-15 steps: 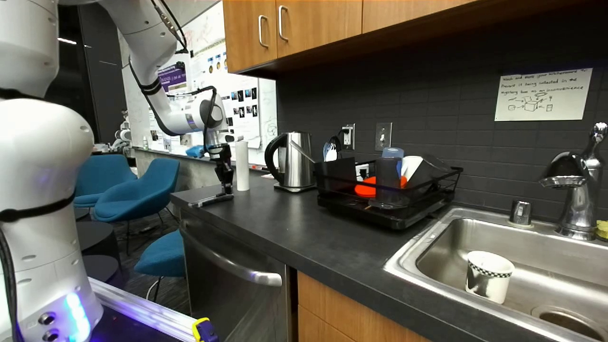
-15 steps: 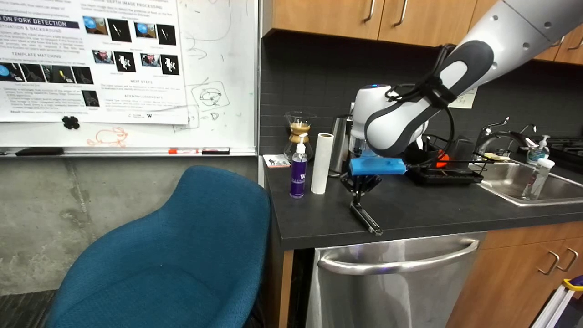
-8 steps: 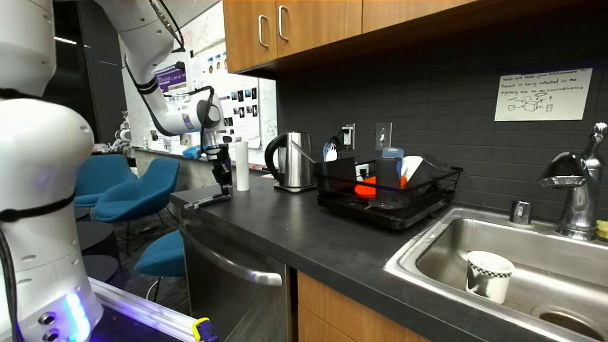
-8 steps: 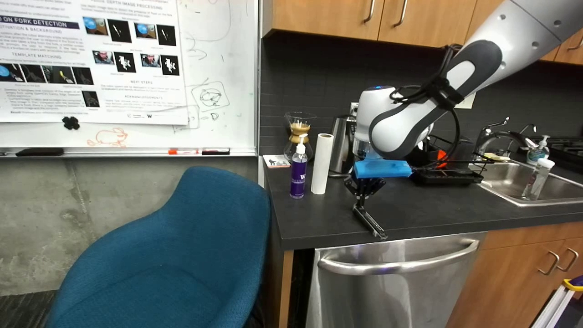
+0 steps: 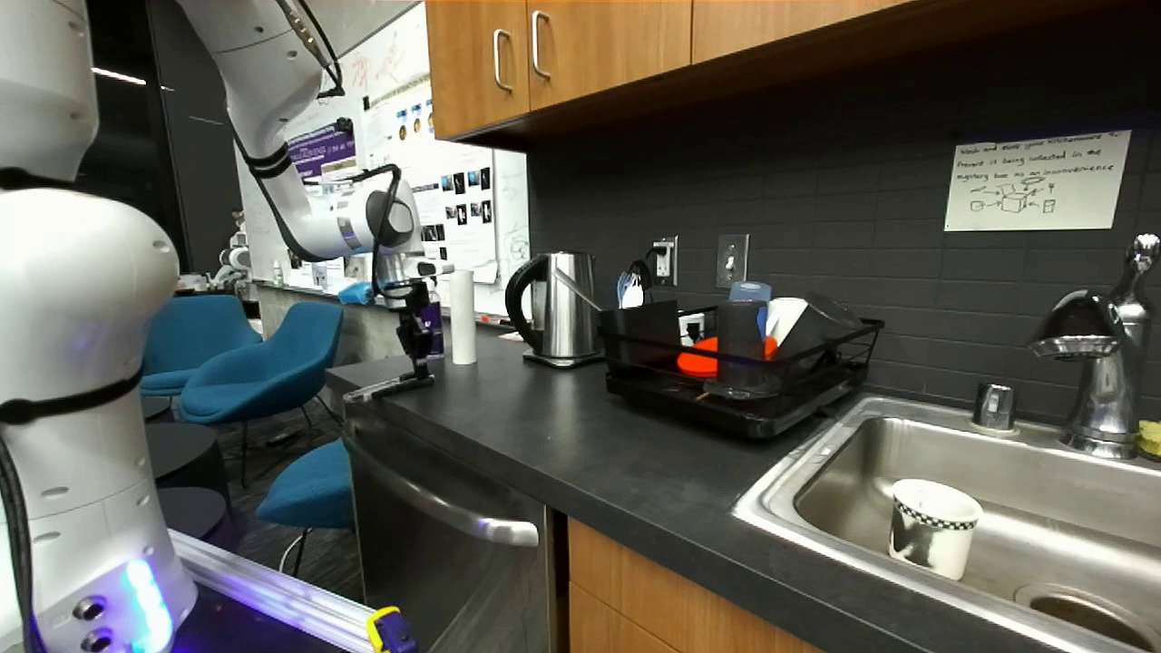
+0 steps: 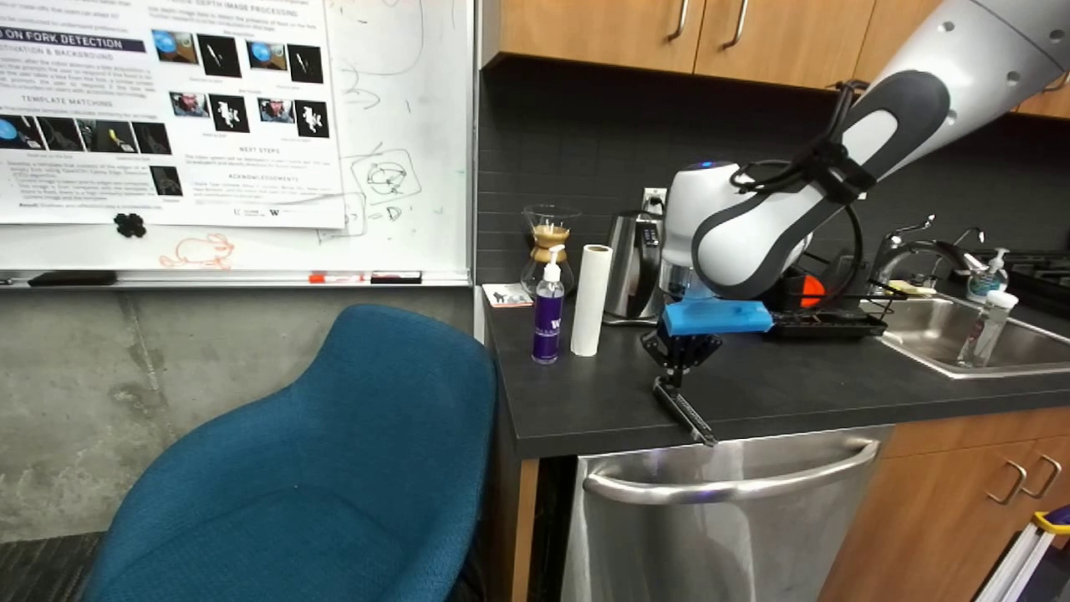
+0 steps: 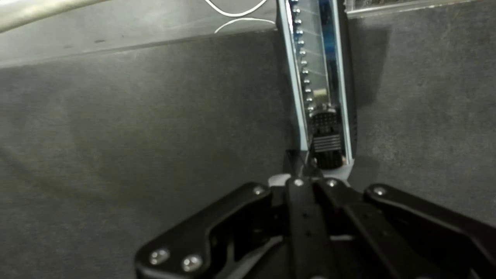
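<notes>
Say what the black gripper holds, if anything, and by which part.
The shut gripper meets the slider end of a long black-and-silver utility knife; whether it pinches that end cannot be told.

Along the front of the counter (image 5: 580, 449), you can pass from the claw (image 6: 672, 381) to the sink (image 5: 771, 508). Toward the wall (image 6: 593, 150), the paper roll (image 6: 592, 301), kettle (image 5: 570, 313) and dish rack (image 5: 762, 425) block you. Low down, the cutter knife (image 7: 317, 89) obstructs the front edge.

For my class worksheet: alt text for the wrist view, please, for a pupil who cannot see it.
A closed robot hand at the bottom meets the near end of a utility knife, which extends over a dark grey counter and past its edge, leaving the picture at the top.
</notes>
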Controlling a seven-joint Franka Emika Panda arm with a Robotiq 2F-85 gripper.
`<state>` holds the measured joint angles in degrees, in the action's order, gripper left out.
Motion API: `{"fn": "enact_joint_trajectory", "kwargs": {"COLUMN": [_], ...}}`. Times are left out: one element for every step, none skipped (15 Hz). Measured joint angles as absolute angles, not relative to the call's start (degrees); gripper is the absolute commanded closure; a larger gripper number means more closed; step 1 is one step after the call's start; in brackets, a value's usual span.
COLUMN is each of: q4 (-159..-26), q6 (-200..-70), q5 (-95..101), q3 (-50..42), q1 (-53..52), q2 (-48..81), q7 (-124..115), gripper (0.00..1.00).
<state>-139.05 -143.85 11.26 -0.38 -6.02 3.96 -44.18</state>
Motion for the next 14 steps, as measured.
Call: {"fn": "enact_joint_trajectory", "kwargs": {"q4": [-139.6,-140.1,-140.5,-140.8,-141.0,-141.2,-141.4,-141.7,-142.0,-142.4,-142.8,-143.4,-144.0,-144.8], "q6": [-143.8,-143.9,-143.9,-144.0,-144.1,-144.3,-144.6,-145.0,-145.2,-145.4,-145.6,-145.7,-146.0,-146.3], "q5": [11.2,11.1,11.0,11.0,11.0,11.0,11.0,11.0,10.7,10.1,9.5,8.6,7.5,6.2], "q3": [-0.3,-0.3,-0.2,-0.1,0.1,0.2,0.3,0.5,0.6,0.7,0.7,0.7,0.7,0.7], "q1": [-6.0,-6.0,-6.0,-6.0,-6.0,-6.0,-6.0,-6.0,-6.0,-6.0,-6.0,-6.0,-5.8,-5.7], "q2": [3.6,3.2,2.9,2.7,2.5,2.4,2.2,2.0,1.7,1.4,0.9,0.4,-0.3,-1.1], "q7": [-44.2,-44.2,-44.2,-44.2,-44.2,-44.2,-44.2,-44.2,-44.2,-44.1,-44.0,-43.6,-43.1,-42.4], "gripper": [1.0,1.0,1.0,1.0,1.0,1.0,1.0,1.0,0.97,0.73,0.72,0.7,0.65,0.6]}}
